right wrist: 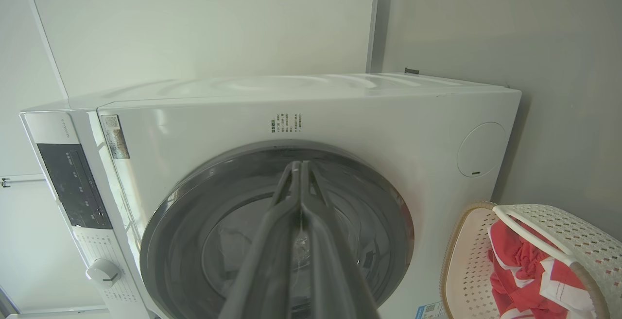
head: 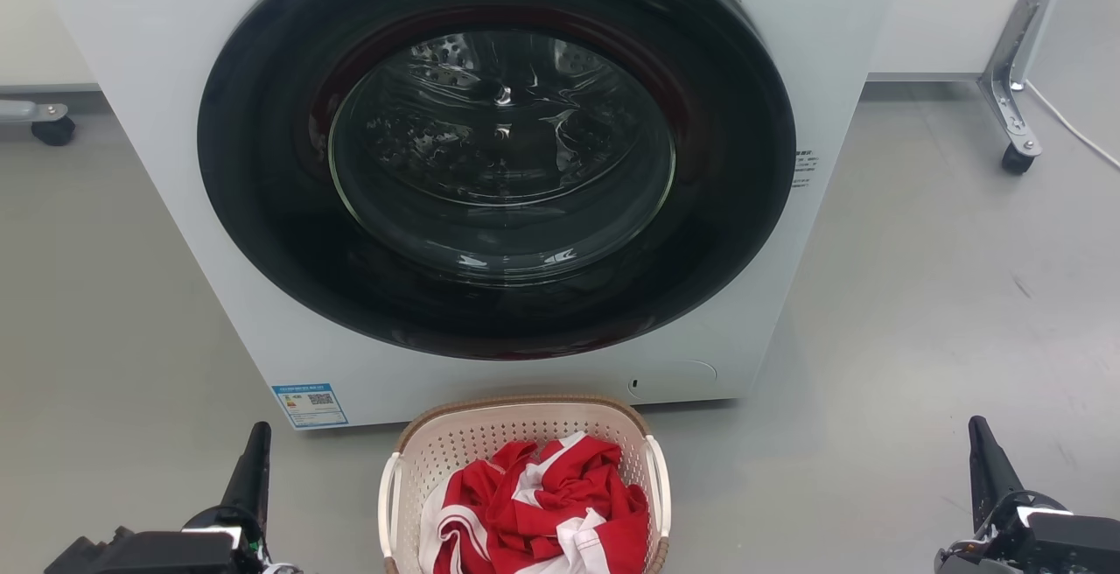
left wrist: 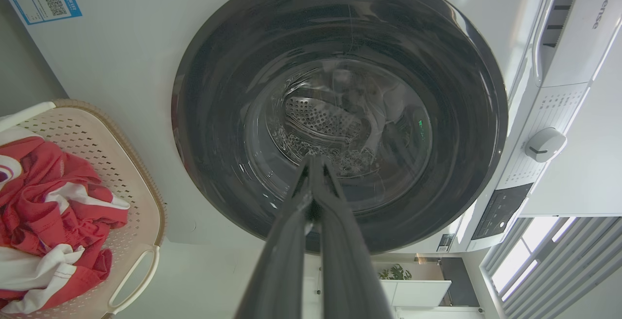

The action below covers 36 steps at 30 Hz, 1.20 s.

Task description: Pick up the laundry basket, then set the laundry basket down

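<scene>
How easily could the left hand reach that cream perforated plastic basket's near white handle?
Probably yes: bare grey floor lies between the left hand and the white handle of the cream perforated plastic basket; the shut hand must open first.

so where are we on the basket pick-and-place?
Done: nothing visible. The laundry basket sits on the floor before the washer, with red-and-white cloth inside. In hand: nothing. The left gripper and right gripper flank it, both shut and apart from its handles. Left: grasp, lift, set down.
</scene>
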### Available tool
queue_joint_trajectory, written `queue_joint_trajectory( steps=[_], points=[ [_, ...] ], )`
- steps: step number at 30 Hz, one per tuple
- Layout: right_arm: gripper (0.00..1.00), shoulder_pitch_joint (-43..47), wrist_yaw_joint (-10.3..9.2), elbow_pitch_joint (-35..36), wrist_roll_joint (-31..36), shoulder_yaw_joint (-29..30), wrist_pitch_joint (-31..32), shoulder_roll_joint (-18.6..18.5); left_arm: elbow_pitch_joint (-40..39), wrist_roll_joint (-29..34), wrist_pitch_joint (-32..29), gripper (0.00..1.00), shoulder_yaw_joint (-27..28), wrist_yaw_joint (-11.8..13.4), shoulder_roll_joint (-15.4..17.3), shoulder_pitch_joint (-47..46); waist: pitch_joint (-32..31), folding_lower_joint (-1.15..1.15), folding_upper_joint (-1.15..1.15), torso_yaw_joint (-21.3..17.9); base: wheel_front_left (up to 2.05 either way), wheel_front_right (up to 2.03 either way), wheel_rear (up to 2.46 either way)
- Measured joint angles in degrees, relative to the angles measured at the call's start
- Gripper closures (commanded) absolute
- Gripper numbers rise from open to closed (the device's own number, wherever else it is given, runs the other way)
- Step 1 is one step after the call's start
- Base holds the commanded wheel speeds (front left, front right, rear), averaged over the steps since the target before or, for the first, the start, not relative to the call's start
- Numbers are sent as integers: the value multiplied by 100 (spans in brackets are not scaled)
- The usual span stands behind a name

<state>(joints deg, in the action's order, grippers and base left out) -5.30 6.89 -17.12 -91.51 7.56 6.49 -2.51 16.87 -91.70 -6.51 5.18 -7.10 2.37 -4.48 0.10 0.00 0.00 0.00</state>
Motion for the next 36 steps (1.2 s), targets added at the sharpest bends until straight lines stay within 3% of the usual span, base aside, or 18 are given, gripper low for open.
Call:
queue_joint_trajectory(
  steps=[36],
  points=[
    [100,0,0,1,0,0,0,1,5,-1,0,100,0,0,-1,0,0,0,0,0,0,0,0]
  ],
)
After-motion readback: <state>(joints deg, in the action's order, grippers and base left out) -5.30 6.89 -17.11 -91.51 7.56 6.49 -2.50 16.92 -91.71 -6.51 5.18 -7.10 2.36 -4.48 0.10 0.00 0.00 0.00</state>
